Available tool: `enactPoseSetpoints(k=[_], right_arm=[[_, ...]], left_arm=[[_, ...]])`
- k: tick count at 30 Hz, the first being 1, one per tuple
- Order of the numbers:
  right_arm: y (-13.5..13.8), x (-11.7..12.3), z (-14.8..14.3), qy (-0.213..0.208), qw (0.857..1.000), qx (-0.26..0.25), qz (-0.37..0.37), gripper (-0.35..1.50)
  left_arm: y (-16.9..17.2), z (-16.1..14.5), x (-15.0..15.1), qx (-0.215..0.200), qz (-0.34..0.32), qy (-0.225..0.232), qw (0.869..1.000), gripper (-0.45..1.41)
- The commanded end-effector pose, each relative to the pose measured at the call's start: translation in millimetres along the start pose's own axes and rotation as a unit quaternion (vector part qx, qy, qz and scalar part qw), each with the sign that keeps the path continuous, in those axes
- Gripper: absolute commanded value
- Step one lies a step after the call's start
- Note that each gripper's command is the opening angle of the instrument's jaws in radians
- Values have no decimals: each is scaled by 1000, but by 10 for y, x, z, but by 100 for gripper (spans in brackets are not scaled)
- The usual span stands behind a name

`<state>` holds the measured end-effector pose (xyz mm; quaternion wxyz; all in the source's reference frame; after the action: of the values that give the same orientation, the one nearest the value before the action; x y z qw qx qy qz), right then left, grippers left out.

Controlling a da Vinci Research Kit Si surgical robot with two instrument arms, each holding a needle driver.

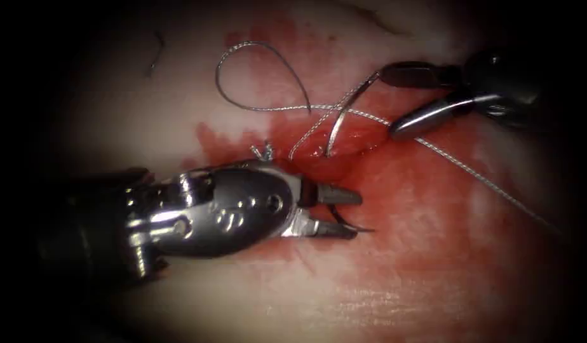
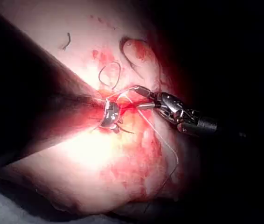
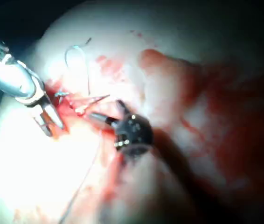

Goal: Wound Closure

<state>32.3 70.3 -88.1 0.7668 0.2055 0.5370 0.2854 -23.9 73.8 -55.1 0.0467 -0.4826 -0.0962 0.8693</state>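
The curved needle (image 1: 342, 114) stands in the cut (image 1: 360, 145). Its tail rises to the tip of the right tool's upper jaw, and its body enters the tissue (image 1: 433, 267) at the wound. Its dark tip (image 1: 356, 223) comes out on the near side, between the jaws of the left tool (image 1: 357, 215), which is open around it. The right tool (image 1: 389, 103) has its jaws spread wide and holds nothing. The thread (image 1: 458, 162) loops at the upper left, crosses the needle and runs off to the lower right. In the left wrist view the left tool (image 2: 114, 125) faces the right tool (image 2: 143, 99).
A tied stitch with short cut ends (image 1: 263, 151) sits left of the needle, just above the left tool's body. Red fluid (image 1: 408, 209) stains the tissue around the cut. A dark loose thread piece (image 1: 157, 51) lies at the far upper left.
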Motion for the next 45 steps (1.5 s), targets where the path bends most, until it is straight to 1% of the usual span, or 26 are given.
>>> enactPoseSetpoints(k=[1, 4, 7, 8, 10, 11, 12, 13, 15, 16, 18, 19, 20, 23, 25, 30, 34, 35, 37, 39, 42, 45], right_arm=[[0, 0, 9, 2, 1000, 1, -1, 125], [-3, -1, 9, 2, 1000, 3, -1, 123], [-14, -3, 7, 1, 1000, 28, -2, 109], [-23, -1, 5, -1, 999, 33, -1, 106], [-31, 1, 2, -1, 999, 38, 0, 98], [-36, 5, -1, -1, 999, 41, 2, 91], [-39, 7, -2, -1, 999, 43, 6, 84], [-43, 9, -4, -1, 999, 46, -2, 66], [-46, 8, -4, -1, 999, 48, -12, 54], [-46, 8, -4, -1, 999, 48, -15, 54], [-49, 2, -1, -1, 998, 55, -25, 39], [-51, -1, 0, 0, 997, 61, -38, -6], [-55, -7, 1, -2, 996, 69, -50, -35], [-65, -12, 7, -8, 993, 88, -75, -35], [-66, -15, 13, -17, 991, 99, -93, -35], [-56, -22, 31, -26, 990, 94, -100, -35], [-53, -19, 45, -27, 991, 86, -102, -35], [-55, -20, 53, -33, 990, 85, -108, -35], [-58, -27, 62, -43, 989, 84, -112, -35], [-59, -40, 70, -58, 988, 83, -118, -35], [-55, -52, 72, -63, 987, 78, -125, -35], [-51, -54, 69, -64, 987, 73, -126, -35]], left_arm=[[-9, 6, -1, -2, 2, 2, 1000, 39], [-16, 5, -12, 8, 0, -6, 1000, 36], [-20, 8, -22, 15, -14, -10, 1000, 26], [-21, 9, -24, 15, -19, -10, 1000, 13], [-21, 9, -25, 15, -19, -10, 1000, -6], [-20, 8, -25, 15, -19, -10, 1000, -16], [-20, 8, -25, 15, -19, -10, 1000, -22], [-21, 8, -24, 15, -19, -10, 1000, -25], [-23, 6, -23, 20, -20, -4, 1000, -31], [-23, 5, -23, 20, -20, -3, 1000, -34], [-25, 1, -22, 22, -21, 3, 1000, -35], [-26, -1, -21, 24, -21, 7, 999, -35], [-29, -4, -19, 27, -22, 14, 999, -35], [-29, -9, -17, 31, -23, 20, 999, -35], [-26, -10, -16, 30, -17, 20, 999, -35], [-25, -10, -16, 30, 16, 18, 999, -35], [-23, -8, -15, 30, 24, 18, 999, -35], [-22, -8, -13, 28, 27, 19, 999, -35], [-22, -10, -12, 28, 29, 19, 999, -35], [-20, -13, -11, 26, 29, 20, 999, -35], [-18, -17, -12, 24, 30, 20, 999, -35], [-15, -18, -11, 24, 30, 21, 999, -35]])
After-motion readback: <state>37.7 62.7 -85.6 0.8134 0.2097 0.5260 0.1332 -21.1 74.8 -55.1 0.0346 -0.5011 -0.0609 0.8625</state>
